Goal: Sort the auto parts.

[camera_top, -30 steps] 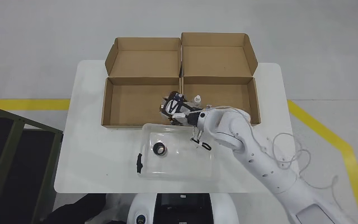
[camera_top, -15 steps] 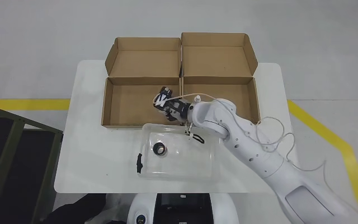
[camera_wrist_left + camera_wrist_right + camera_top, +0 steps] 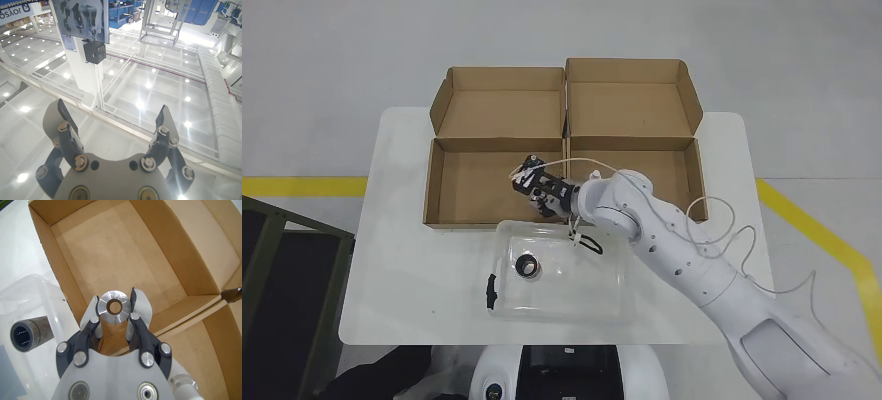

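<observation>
Right fingers [image 3: 140, 302] closed narrowly on a metal sleeve [image 3: 114, 307], one pad on either side of its rim. Sleeve: round, bright machined end face, radial tool marks, centre bore; the body behind is hidden. It hangs above the floor of the left cardboard box [image 3: 113, 256], near the box's front wall and the corner it shares with the right cardboard box [image 3: 217, 342]. Left box: plain brown corrugated board, matte, lid flap open on the far side.

Clear plastic tray [image 3: 37, 285] sits on the white counter [image 3: 17, 247], just outside the left box's front wall; glossy, with rounded corners. In it stands a linear bearing [image 3: 28, 330]: dark steel cylinder, black-rimmed bore, upright, well apart from the sleeve. Small black strip [image 3: 491, 290] at the tray rim, away from the box.

Left fingers [image 3: 66, 113] spread wide, serrated pads, nothing between them, pointed at a ceiling.
</observation>
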{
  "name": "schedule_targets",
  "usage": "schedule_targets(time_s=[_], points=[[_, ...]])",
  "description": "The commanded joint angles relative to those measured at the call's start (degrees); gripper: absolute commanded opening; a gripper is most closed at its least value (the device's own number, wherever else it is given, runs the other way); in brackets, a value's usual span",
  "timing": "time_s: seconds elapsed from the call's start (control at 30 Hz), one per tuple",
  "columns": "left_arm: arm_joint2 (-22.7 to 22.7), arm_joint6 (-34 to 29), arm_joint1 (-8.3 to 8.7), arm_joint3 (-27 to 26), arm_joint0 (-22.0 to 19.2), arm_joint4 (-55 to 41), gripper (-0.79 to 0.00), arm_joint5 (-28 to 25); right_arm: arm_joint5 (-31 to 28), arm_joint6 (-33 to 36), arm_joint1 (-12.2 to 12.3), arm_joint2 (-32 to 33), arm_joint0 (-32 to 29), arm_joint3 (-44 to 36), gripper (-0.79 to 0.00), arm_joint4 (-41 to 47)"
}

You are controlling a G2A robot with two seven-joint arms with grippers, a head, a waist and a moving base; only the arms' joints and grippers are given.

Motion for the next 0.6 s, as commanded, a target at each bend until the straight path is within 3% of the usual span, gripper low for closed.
schedule_targets(time_s=[0.0,0.27,0.57], points=[[0.00,0.00,0.00,0.00,0.00,0.00,0.000,0.00,-0.06,0.28,-0.26,-0.10,0.16,0.63,-0.619,0.37],[0.00,0.00,0.00,0.00,0.00,0.00,0.000,0.00,-0.57,1.28,-1.27,-0.45,0.96,2.60,-0.520,0.86],[0.00,0.00,0.00,0.00,0.00,0.00,0.000,0.00,-0.66,1.97,-1.93,-0.04,1.16,3.42,-0.508,0.67]])
